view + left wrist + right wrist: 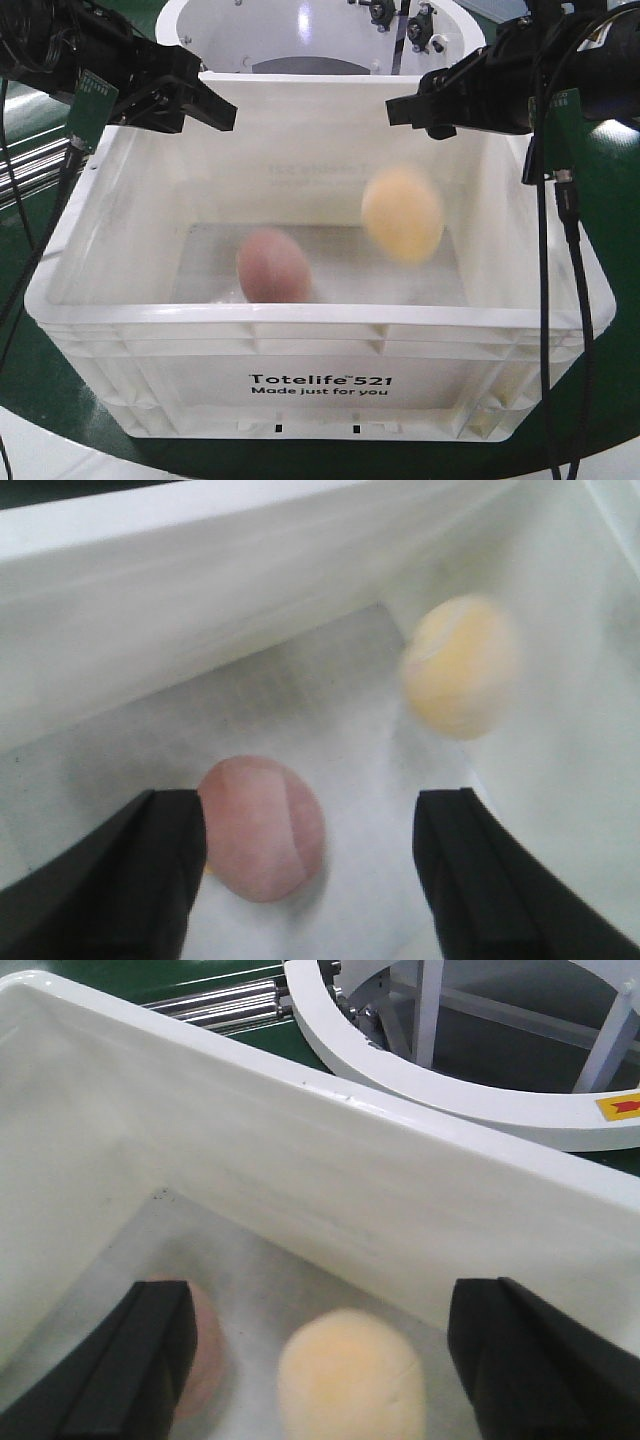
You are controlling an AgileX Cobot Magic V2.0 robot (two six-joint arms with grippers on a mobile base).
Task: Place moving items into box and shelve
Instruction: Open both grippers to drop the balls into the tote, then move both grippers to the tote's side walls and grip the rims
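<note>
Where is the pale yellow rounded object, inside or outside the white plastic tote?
Inside. The pale yellow rounded object shows blurred within the white plastic tote; resting or falling, cannot tell.

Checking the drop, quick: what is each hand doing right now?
Left hand: open, holding nothing.
Right hand: open, holding nothing.

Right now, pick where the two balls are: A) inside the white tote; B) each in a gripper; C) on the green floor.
A: the pink ball and the yellow ball both show within the white tote walls, with the left gripper and right gripper open and empty above.
</note>
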